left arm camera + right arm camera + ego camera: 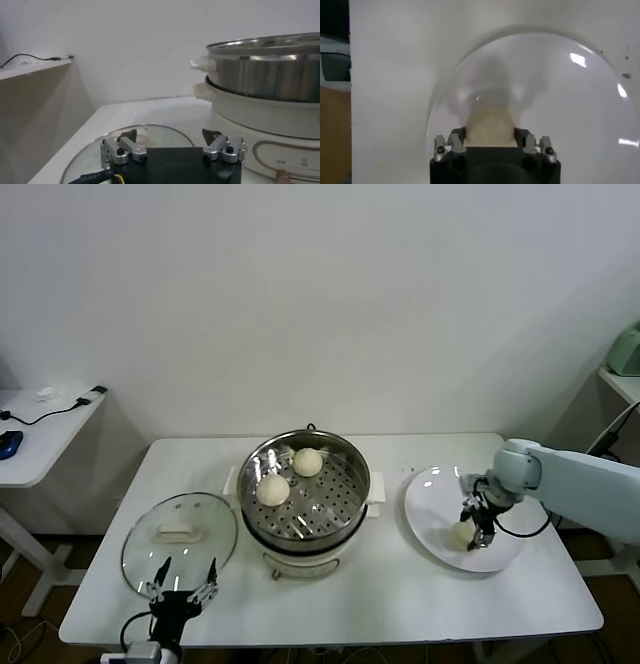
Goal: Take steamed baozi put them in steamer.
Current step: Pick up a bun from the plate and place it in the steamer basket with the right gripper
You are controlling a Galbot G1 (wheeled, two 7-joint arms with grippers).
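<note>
Right end effector [474, 527] straddles soft cream-white dough baozi [490, 127] on flat white plate [435, 524]; fingers closed on baozi's sides; we judge it light, squashable, best gripped gently across its middle.

1. The right arm reaches in from the right side, its pale forearm angled toward the middle and its wrist bent downward.
2. The right gripper [471, 533] points down, its fingers [456, 145] closed against either side of a steamed baozi [460, 534].
3. The left arm sits low at the near left edge, idle.
4. The left gripper [181, 582] points forward with its fingers [129, 138] spread wide apart, holding nothing.
</note>
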